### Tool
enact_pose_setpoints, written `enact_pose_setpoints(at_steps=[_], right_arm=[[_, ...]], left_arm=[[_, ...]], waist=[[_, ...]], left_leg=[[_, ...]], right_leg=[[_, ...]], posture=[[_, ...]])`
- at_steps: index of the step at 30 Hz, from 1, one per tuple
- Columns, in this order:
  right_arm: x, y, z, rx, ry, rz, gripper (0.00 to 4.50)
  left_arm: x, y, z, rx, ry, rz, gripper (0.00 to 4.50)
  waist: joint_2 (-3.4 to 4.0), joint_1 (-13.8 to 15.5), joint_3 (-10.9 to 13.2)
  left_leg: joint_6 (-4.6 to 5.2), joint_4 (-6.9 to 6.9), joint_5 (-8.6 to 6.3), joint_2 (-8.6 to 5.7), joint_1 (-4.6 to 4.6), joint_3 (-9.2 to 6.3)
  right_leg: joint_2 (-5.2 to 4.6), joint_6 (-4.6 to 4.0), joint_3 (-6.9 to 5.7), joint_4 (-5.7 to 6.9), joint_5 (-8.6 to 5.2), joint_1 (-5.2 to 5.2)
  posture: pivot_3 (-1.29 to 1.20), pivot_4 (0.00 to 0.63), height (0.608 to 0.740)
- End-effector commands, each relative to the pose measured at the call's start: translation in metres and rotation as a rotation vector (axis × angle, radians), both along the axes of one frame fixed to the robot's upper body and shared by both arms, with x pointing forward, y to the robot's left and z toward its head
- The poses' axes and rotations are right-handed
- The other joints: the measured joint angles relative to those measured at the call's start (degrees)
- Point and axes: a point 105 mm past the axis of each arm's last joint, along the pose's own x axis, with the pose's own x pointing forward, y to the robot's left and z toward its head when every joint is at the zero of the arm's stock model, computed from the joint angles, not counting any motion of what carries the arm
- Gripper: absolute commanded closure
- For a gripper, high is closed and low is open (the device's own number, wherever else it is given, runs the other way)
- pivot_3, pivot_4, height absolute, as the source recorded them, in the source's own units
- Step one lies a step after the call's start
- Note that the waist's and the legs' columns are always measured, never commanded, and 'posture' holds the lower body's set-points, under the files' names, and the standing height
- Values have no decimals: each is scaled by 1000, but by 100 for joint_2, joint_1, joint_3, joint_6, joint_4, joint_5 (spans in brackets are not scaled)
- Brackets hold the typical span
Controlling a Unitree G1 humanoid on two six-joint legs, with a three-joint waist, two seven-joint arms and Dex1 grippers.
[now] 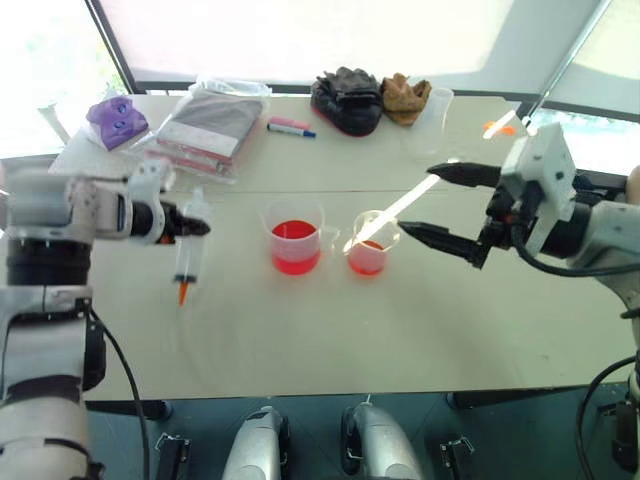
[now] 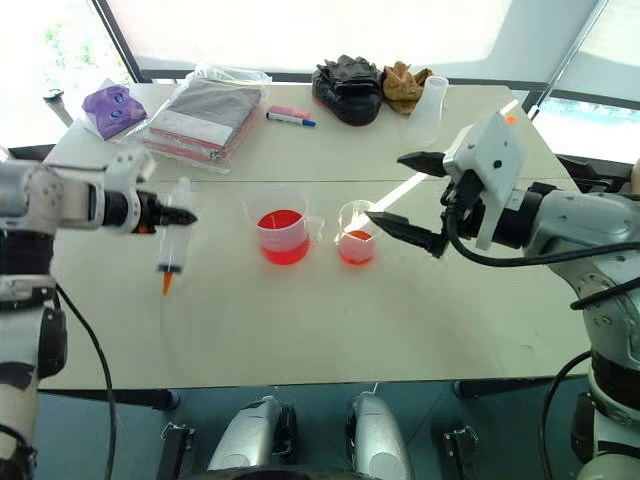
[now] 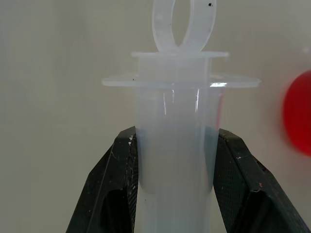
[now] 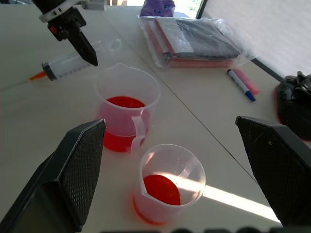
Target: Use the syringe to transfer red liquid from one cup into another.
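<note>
My left gripper is shut on the barrel of the syringe, which is held nearly flat above the table with its orange tip pointing toward my side, well left of both cups. In the left wrist view the black fingers clamp the clear barrel, and the plunger ring sits close to the flange. The handled beaker holds deep red liquid. Just to its right, the smaller cup has shallow red liquid. My right gripper hovers open just right of the smaller cup, holding nothing.
Along the far edge of the table lie a plastic bag of dark folded items, a red-and-blue marker pen, black gloves, a brown glove, a purple object and a tall clear cup.
</note>
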Motion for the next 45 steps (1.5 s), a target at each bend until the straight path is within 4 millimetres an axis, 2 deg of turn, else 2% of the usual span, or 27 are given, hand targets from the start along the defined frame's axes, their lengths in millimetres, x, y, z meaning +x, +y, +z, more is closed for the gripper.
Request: enact_pose_setpoints(at_steps=[1, 6, 12, 16, 19, 25, 26, 32, 37, 41, 43, 45], right_arm=[[-3, 4, 12, 7, -38, 20, 39], [-12, 14, 6, 12, 48, 87, 39], [-22, 20, -2, 15, 123, 140, 39], [-21, 21, -3, 9, 117, 128, 39], [-19, 20, -3, 9, 112, 121, 0], [-17, 19, -4, 5, 110, 105, 0], [-17, 18, -4, 5, 111, 101, 0], [-14, 11, -13, 4, 141, 69, 0], [-11, 0, -23, 14, 177, 37, 0], [-5, -10, -30, 31, 190, -3, 0], [1, -18, -31, 59, 180, -38, 0], [6, -24, -30, 95, 162, -74, 0]], left_arm=[[1, -9, -2, -18, -20, -6, 2878], [2, -32, -18, -63, 3, -47, 2878], [5, -31, -23, -55, 6, -36, 2878], [7, -32, -23, -49, 7, -46, 2878], [7, -33, -25, -45, 9, -56, 1593], [11, -37, -19, -58, -29, -97, 458], [11, -40, -14, -77, -48, -113, 282], [12, -38, 34, -156, -187, -127, 282], [-2, -33, 80, -210, -348, -190, 282], [-3, -14, 134, -234, -686, -140, 282], [-9, -5, 144, -197, -798, -115, 282], [-18, -3, 139, -137, -842, -129, 282]], waist=[[2, 7, -1], [5, 78, -3], [7, 108, -5], [10, 106, -6], [12, 108, -8], [30, 108, -18], [30, 108, -18], [17, 95, -10], [7, 71, -3], [2, 88, 0], [2, 83, 0], [4, 67, -2]], left_leg=[[1, 0, 0, 0, 0, 0], [2, 0, -1, -1, 4, 2], [5, 0, -3, -3, 8, 1], [5, 0, -3, -3, 10, -1], [5, 0, -2, -3, 11, -1], [9, 0, 1, -6, 12, -1], [10, 0, 3, -6, 12, -1], [13, 0, 7, -5, 0, 0], [15, -6, 5, -5, -6, 2], [15, -7, 5, -5, -5, 3], [15, -6, 5, -5, -5, 3], [15, -7, 5, -5, -2, 7]], right_leg=[[0, 0, 0, -1, 0, 0], [-3, -1, 2, 1, 1, 1], [-8, -2, 1, 1, 1, 8], [-11, -5, 1, 1, 1, 9], [-15, -7, 1, 1, 1, 9], [-26, -27, -3, 2, -4, 10], [-27, -30, -4, 2, -3, 9], [-30, -38, -5, -2, 1, -3], [-30, -21, -6, -2, 10, -11], [-29, -23, -8, -4, 9, -11], [-30, -34, -8, -6, 2, -10], [-31, -32, -6, -10, 4, -5]], posture=[[0, 150, 740], [0, 150, 740], [0, 150, 740], [0, 150, 740], [0, 150, 740], [0, 150, 740], [0, 150, 740], [0, 150, 740], [0, 150, 740], [0, 150, 740], [0, 150, 740], [0, 150, 740]])
